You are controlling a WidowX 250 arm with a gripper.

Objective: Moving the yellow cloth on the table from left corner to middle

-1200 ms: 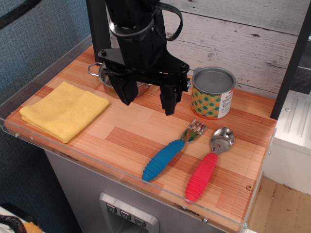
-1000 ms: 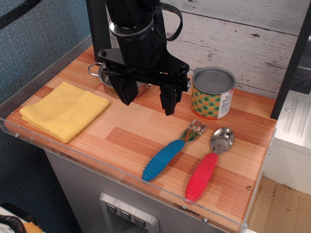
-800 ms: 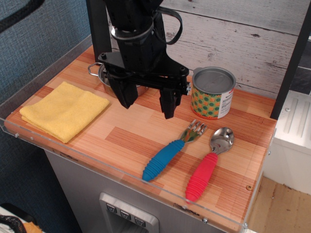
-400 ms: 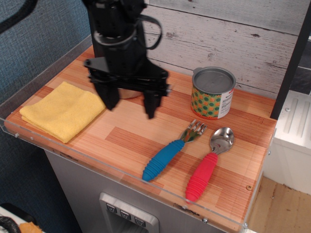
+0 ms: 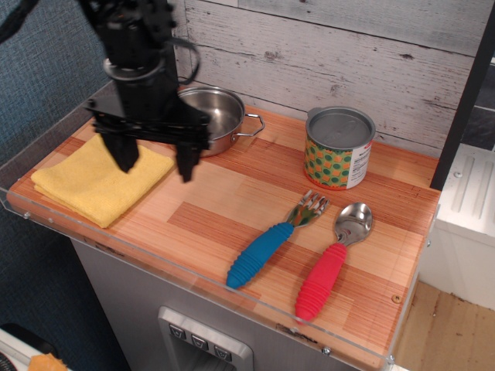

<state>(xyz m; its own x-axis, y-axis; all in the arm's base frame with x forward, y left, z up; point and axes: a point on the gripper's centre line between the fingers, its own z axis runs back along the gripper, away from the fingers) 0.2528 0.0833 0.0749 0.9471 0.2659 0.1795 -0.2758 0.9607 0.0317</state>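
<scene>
The black arm runs out of the top of the frame, so its upper links are cut off, and its body hides part of the steel pot [image 5: 216, 117] behind it. One finger also covers a bit of the yellow cloth [image 5: 97, 183]. That fingertip hangs above the cloth and does not touch it.

The table [image 5: 224, 209] is a light orange-brown plank countertop with striped grain and a clear acrylic rim along its edges. A whitewashed wooden wall stands behind it, a blue textured wall to the left.

The yellow cloth lies folded at the table's left corner, close to the front rim, with layered edges showing. Near the back wall stands a tin can [image 5: 338, 148] with a green and orange dotted label. Toward the front right lie a blue-handled fork [image 5: 274, 241] and a red-handled spoon [image 5: 331, 263], side by side, apart from each other.

The gripper [image 5: 153, 158] points straight down over the cloth's right edge, its two black fingers spread wide with nothing between them: one over the cloth, the other over bare wood just beside it.
</scene>
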